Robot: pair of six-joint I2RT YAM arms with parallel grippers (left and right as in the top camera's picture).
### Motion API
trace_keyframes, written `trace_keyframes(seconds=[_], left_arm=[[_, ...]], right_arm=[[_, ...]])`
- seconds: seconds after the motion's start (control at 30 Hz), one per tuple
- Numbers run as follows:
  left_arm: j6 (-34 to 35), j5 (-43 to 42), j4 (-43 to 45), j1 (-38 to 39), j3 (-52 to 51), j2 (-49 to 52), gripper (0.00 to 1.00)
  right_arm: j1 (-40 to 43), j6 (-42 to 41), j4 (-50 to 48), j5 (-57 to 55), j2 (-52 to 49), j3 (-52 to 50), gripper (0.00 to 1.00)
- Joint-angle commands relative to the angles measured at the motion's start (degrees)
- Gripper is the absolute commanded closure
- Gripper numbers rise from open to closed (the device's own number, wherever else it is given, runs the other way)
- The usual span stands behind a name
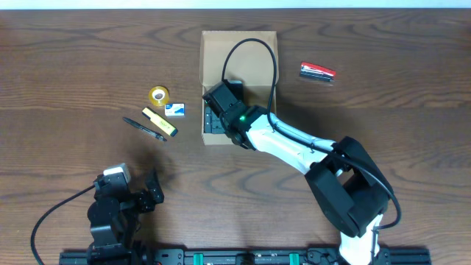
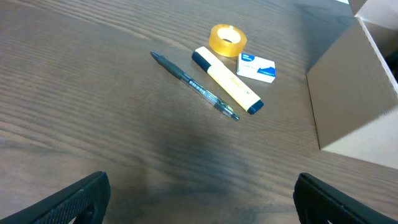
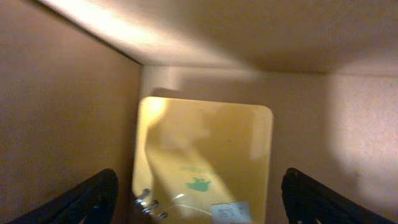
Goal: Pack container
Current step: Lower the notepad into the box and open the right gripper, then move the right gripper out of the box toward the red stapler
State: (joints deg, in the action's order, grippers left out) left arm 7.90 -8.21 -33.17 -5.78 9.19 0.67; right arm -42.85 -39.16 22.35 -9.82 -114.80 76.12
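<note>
Two sets of jaws spread wide, right gripper [image 3: 199,180] down inside the container [image 1: 221,55] over a yellow pad [image 3: 205,143], left gripper [image 2: 202,180] empty at the table's seven o'clock

A dark brown wood-grain table [image 1: 66,66] fills the view, evenly lit, with a black rail [image 1: 221,258] along its near edge.
</note>
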Motion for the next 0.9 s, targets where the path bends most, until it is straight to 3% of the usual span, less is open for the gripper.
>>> trace_keyframes(seconds=[0.0,0.43,0.67,0.87], left_arm=[[0.0,-0.2,0.0,0.2,-0.4,-0.4,0.05],[0.0,-0.2,0.0,0.2,-0.4,-0.4,0.05],[0.0,-0.2,0.0,0.2,-0.4,-0.4,0.05],[0.0,-0.2,0.0,0.2,-0.4,-0.4,0.05]], right_arm=[[0.1,1.0,1.6,0.4,1.4,0.7,0.16],[0.7,4.7,3.0,-0.4,12.4,0.8,0.18],[1.9,11.1,4.9,-1.0,21.4,0.8,0.18],[7.1,21.7,7.6,-2.4,27.6,0.8,0.11]])
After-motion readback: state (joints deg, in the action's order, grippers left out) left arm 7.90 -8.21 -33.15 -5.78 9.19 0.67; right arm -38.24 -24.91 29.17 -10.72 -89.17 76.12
